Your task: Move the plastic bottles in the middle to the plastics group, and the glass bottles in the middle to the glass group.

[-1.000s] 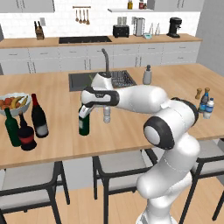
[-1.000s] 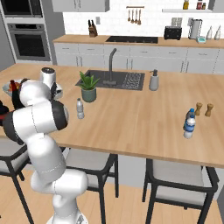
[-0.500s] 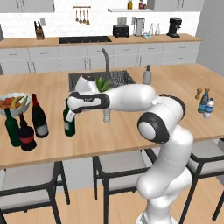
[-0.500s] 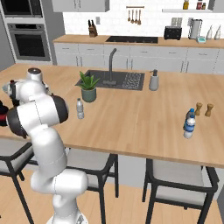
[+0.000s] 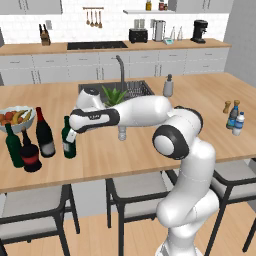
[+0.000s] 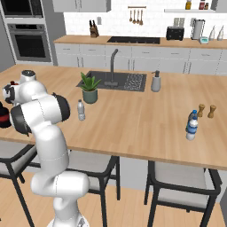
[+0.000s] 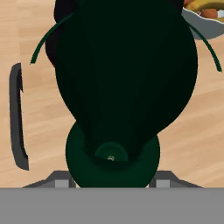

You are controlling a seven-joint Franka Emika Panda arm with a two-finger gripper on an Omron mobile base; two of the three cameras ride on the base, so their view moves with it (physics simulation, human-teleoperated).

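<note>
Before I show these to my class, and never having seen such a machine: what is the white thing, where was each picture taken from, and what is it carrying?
The white thing is a robot arm on a drivable base, in a computer-rendered kitchen. Two pictures come from cameras on the base, behind the arm to its left and right; the third comes from a camera on the hand, looking down along its tool.

The tool is shut on the short dark green bottle, near the left end of the wooden island. The dark shape in the hand view is that bottle seen from above.

Beside it stand the wine bottle, a slim green bottle, a squat red-labelled bottle and a fruit bowl. A small clear bottle waits mid-island near a potted plant. Two blue-labelled bottles stand at the right end.
</note>
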